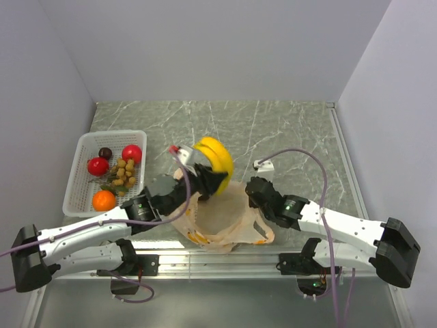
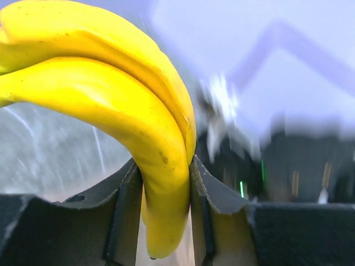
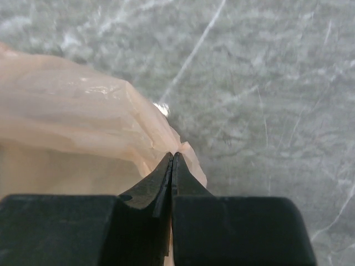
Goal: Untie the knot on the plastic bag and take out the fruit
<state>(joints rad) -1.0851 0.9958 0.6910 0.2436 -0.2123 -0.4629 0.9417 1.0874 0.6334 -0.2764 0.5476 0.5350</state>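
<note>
Plastic bag (image 1: 225,222) lies open at 6 o'clock on the counter (image 1: 293,130). Right fingers (image 3: 158,185) are clenched on its 3 o'clock rim, apparently anchoring it, while left fingers (image 2: 125,216) grasp the bananas (image 1: 215,158), held above its 11 o'clock edge, presumably bound for the basket (image 1: 113,134) at 9 o'clock.

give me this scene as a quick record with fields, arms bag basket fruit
left gripper: shut on bananas, held above the bag
right gripper: shut on the bag's edge
bag: lying on the table, mouth open
basket: white, left of the bag
in basket: two red fruit, dark fruit, orange, tan cluster
</note>
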